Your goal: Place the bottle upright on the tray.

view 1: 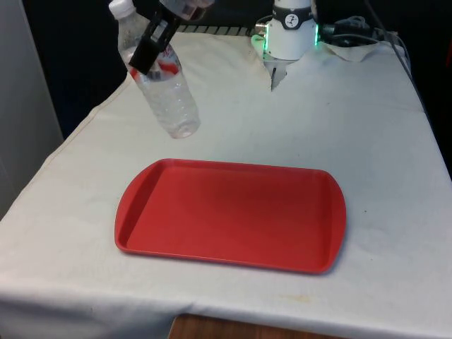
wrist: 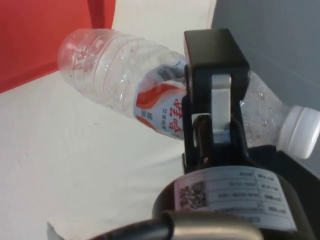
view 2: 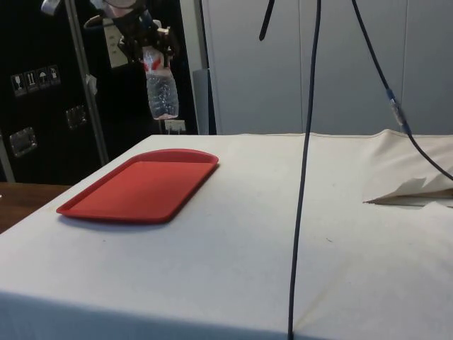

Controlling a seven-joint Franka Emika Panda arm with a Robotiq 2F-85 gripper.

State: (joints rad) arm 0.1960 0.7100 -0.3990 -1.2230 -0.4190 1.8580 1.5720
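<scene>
Clear bottle [view 1: 161,81] held aloft, tilted, white cap uppermost.
Clamped at the red label by gripper [view 1: 150,48]; above the cloth beyond red tray [view 1: 233,212], far-left corner.

The hand [view 1: 150,48] hangs high in the air at the front view's far left, well above the bench [view 1: 282,127], its black fingers clamped across the bottle [view 1: 161,81] around the labelled middle. The fingers point down and toward the far left, so the hand is tilted rather than vertical. In the side view the hand [view 2: 152,44] sits at the upper left, raised clear of everything below it, gripping near the upper part of the bottle [view 2: 161,88]. In the wrist view one black finger [wrist: 215,95] crosses the bottle's [wrist: 125,85] label, pressed against it. The white arm's base [view 1: 289,32] stands at the far end of the bench.
</scene>
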